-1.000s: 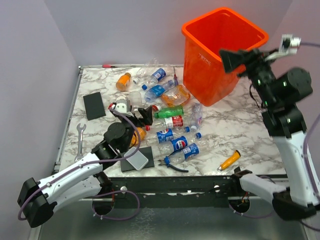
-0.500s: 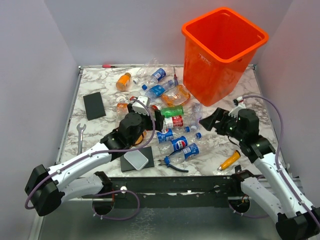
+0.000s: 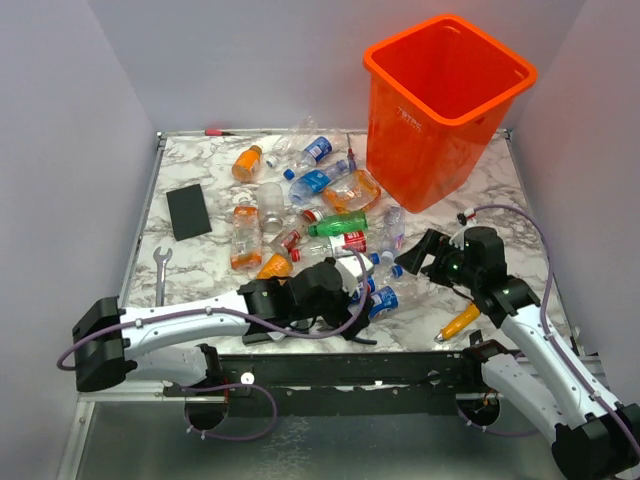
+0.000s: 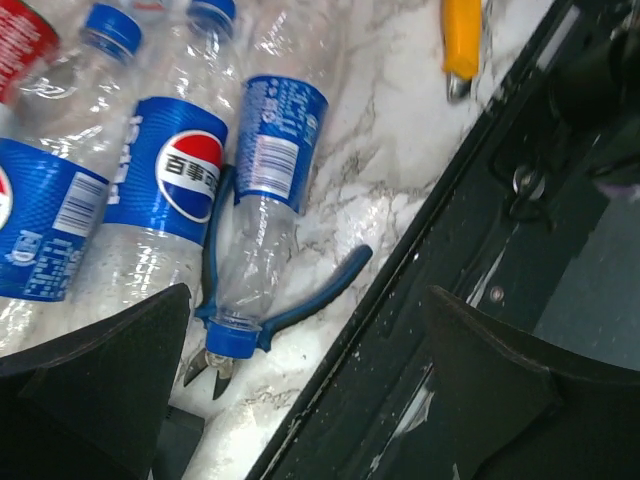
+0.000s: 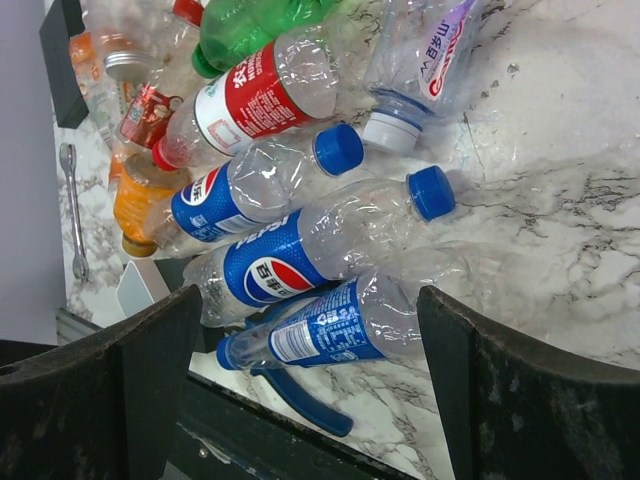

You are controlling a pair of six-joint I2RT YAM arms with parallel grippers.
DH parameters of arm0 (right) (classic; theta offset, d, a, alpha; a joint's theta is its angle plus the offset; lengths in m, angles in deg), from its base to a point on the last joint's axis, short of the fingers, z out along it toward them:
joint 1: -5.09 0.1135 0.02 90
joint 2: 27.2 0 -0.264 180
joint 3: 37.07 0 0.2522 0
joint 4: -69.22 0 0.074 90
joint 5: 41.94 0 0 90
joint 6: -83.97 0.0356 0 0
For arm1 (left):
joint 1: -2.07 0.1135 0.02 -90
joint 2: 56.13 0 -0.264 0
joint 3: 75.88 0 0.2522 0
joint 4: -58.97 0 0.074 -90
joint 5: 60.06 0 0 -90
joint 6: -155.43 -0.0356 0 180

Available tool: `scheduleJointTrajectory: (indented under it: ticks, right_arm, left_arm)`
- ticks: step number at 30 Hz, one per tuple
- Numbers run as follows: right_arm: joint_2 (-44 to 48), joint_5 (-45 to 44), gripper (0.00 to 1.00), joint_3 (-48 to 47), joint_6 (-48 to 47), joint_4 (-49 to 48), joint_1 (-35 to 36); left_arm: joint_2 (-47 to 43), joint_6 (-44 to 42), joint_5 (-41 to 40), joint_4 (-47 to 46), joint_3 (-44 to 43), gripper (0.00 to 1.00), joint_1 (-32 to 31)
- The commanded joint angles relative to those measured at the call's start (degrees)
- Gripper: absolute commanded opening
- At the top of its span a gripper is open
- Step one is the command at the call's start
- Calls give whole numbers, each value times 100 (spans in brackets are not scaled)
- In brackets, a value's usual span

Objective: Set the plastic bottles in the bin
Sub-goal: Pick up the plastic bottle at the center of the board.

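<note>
Several plastic bottles (image 3: 330,228) lie in a heap mid-table, clear, green and orange. The orange bin (image 3: 420,150) stands upright at the back right. My left gripper (image 3: 345,285) is open and empty, low over the near edge of the heap. Its view shows a blue-labelled bottle (image 4: 265,200) lying on the blue pliers (image 4: 300,300) and a Pepsi bottle (image 4: 165,170) beside it. My right gripper (image 3: 425,252) is open and empty at the heap's right side. Between its fingers the same blue-labelled bottle (image 5: 330,325) shows, with Pepsi bottles (image 5: 320,245), a red-labelled bottle (image 5: 260,95) and a green one (image 5: 260,25) beyond.
An orange utility knife lies at the front right. A black pad (image 3: 188,210) and a wrench (image 3: 161,275) lie at the left. A grey block sits by the front edge under my left arm. The black frame rail (image 4: 470,230) runs along the table's near edge.
My left arm has swung right and toward the near edge, over the front bottles. My right arm came down from beside the bin to the heap's right side and edged closer.
</note>
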Motion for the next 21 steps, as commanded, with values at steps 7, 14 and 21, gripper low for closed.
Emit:
scheduleJointTrajectory:
  ticks: [7,14,21]
  right_arm:
    - [525,-293,91,-270,178,407,2]
    - [760,-431,91,-337,169,665,5]
    - [892,-489,91,-440,134,803,6]
  left_arm:
    - [1525,-1690,-333,894,-953,88,-468]
    - [2553,-1954,-566,1053,-1471,75,-473]
    - [3009,-1975,-582,1051,-1669,65,-470]
